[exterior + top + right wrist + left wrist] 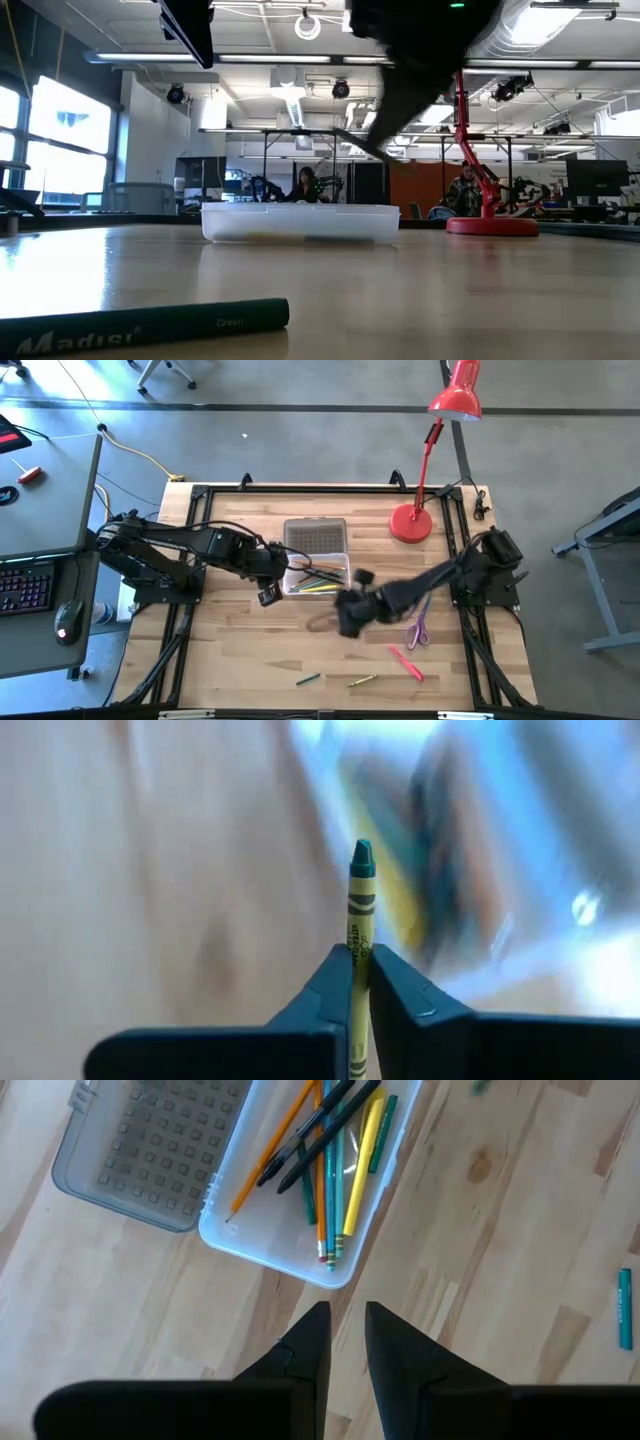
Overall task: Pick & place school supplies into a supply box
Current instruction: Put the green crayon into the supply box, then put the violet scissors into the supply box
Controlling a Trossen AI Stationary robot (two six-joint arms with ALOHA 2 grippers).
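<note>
Right gripper pinches a crayon just off the supply box; left gripper waits, fingers parted.

On the left, the left gripper (340,1342) hovers at the supply box's near corner, its fingers slightly apart and holding nothing, arm stretched in from the left edge. The supply box (340,564) sits mid-table with its ribbed lid (315,536) folded out flat beside it; inside lie pencils and pens (325,1155) in orange, black, teal and yellow. The right gripper (359,965) is clamped on a yellow-wrapped, green-tipped crayon (359,905), and everything behind it is a blur. From above, the dark right arm reaches in low and hides the table under it. Farther right lie purple scissors (418,632), a red marker (406,662), and a green marker (140,325) cut off at the low view's edge.
</note>
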